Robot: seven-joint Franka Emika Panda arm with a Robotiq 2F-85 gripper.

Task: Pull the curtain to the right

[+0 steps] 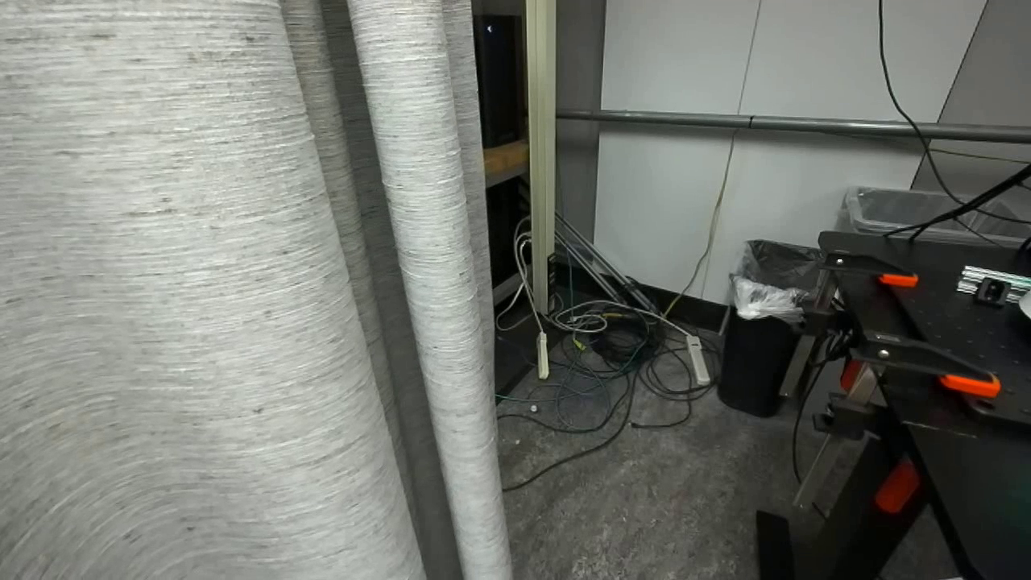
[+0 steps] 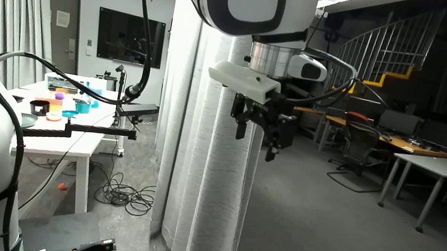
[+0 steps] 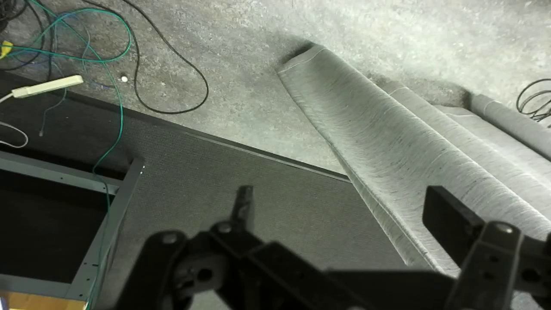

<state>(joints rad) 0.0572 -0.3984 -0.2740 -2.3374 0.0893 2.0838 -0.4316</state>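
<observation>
The curtain (image 1: 185, 282) is a large light grey woven sheet filling the left of an exterior view, with soft vertical folds. In an exterior view the curtain (image 2: 220, 198) hangs behind my gripper (image 2: 255, 144), which points down at its free edge. In the wrist view the curtain (image 3: 387, 137) runs from upper middle to lower right, and its free edge passes between my open fingers (image 3: 340, 191). The right finger overlaps the fabric in the picture; the left finger is over dark floor. I cannot tell whether either finger touches the fabric. Nothing is gripped.
A black table (image 1: 950, 322) with orange-tipped clamps and a black bin (image 1: 757, 354) stand beside tangled cables (image 1: 612, 346). A white table (image 2: 59, 142) holds colourful items. A grey metal frame (image 3: 125, 193) stands at the wrist view's left. A chair (image 2: 360, 143) is farther back.
</observation>
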